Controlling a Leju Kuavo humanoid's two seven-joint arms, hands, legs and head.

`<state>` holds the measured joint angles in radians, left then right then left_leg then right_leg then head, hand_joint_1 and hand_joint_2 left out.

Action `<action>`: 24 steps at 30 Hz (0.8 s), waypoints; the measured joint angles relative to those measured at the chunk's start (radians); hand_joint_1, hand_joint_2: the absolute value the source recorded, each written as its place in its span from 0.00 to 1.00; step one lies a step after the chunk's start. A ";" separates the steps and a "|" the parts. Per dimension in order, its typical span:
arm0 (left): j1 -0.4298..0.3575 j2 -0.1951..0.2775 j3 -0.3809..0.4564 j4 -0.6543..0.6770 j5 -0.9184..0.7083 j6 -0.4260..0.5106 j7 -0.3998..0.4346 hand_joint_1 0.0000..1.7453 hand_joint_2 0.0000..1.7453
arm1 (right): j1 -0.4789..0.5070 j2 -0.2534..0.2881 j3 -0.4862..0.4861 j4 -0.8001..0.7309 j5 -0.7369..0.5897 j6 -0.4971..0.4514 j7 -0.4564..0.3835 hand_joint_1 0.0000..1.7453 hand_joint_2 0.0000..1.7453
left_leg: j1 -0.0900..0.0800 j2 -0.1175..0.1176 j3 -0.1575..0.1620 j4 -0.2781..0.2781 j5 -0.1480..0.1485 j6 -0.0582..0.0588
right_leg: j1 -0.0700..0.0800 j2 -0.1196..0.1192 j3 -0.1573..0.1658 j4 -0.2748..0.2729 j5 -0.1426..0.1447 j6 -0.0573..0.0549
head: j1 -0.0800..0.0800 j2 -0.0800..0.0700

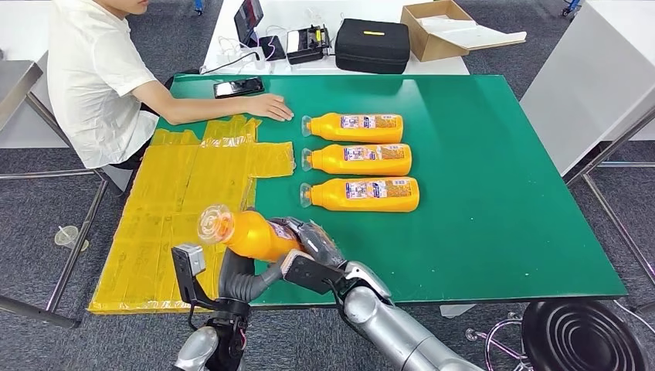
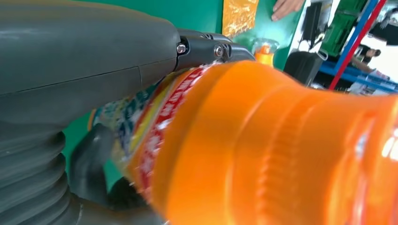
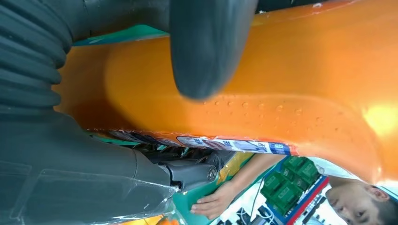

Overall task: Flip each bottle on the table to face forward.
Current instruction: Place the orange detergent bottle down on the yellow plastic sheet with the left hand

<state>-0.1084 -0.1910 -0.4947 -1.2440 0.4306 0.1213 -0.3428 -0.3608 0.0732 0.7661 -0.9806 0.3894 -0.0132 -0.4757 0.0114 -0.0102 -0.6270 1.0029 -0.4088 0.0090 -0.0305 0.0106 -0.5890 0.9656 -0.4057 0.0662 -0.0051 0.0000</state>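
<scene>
I hold an orange bottle (image 1: 251, 234) above the front left part of the green table (image 1: 494, 201), its clear cap end tilted up towards me. My right hand (image 1: 317, 246) grips its labelled body, the thumb (image 3: 206, 47) pressed across the orange side (image 3: 291, 84). From below, my left hand (image 1: 238, 277) is open around the same bottle (image 2: 281, 150), its grey thumb (image 2: 70, 61) over the label. Three more orange bottles lie side by side mid-table, caps to the left: far (image 1: 363, 127), middle (image 1: 367, 159), near (image 1: 371, 194).
A person sits at the far left with a hand (image 1: 270, 107) resting on the table beside a phone (image 1: 238, 86). Yellow plastic sheets (image 1: 185, 201) cover the left side. A black case (image 1: 372, 45) and a cardboard box (image 1: 440, 27) sit beyond. A black stool (image 1: 587, 336) stands front right.
</scene>
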 joint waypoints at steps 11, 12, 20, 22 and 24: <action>-0.003 -0.011 0.005 0.000 0.033 0.021 -0.005 0.00 1.00 | 0.006 0.000 0.035 -0.024 0.001 -0.005 0.007 1.00 1.00 | 0.000 0.000 0.000 0.000 0.000 0.000 | 0.000 0.000 0.000 0.000 0.000 0.000 | 0.000 0.000; -0.003 -0.012 0.005 0.000 0.033 0.021 -0.005 0.00 1.00 | 0.006 0.000 0.036 -0.025 0.001 -0.005 0.007 1.00 1.00 | 0.000 0.000 0.000 0.000 0.000 0.000 | 0.000 0.000 0.000 0.000 0.000 0.000 | 0.000 0.000; -0.002 -0.012 0.005 -0.005 0.079 -0.029 -0.001 0.76 1.00 | 0.006 0.000 0.047 -0.028 -0.005 -0.012 0.007 1.00 1.00 | 0.000 0.000 0.000 0.000 0.000 0.000 | 0.000 0.000 0.000 0.000 0.000 0.000 | 0.000 0.000; -0.002 -0.012 0.005 -0.010 0.090 -0.053 -0.003 1.00 1.00 | 0.006 0.000 0.050 -0.028 -0.011 -0.015 0.005 0.83 1.00 | 0.000 0.000 0.000 0.000 0.000 0.000 | 0.000 0.000 0.000 0.000 0.000 0.000 | 0.000 0.000; 0.001 -0.012 0.006 -0.018 0.092 -0.068 -0.014 1.00 1.00 | 0.006 0.000 0.053 -0.030 -0.017 -0.019 0.002 0.33 1.00 | 0.000 0.000 0.000 0.000 0.000 0.000 | 0.000 0.000 0.000 0.000 0.000 0.000 | 0.000 0.000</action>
<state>-0.1076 -0.2027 -0.4891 -1.2616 0.5229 0.0529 -0.3568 -0.3549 0.0731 0.8192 -1.0104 0.3722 -0.0327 -0.4741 0.0114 -0.0102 -0.6273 1.0029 -0.4088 0.0090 -0.0305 0.0106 -0.5894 0.9656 -0.4057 0.0662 -0.0051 0.0000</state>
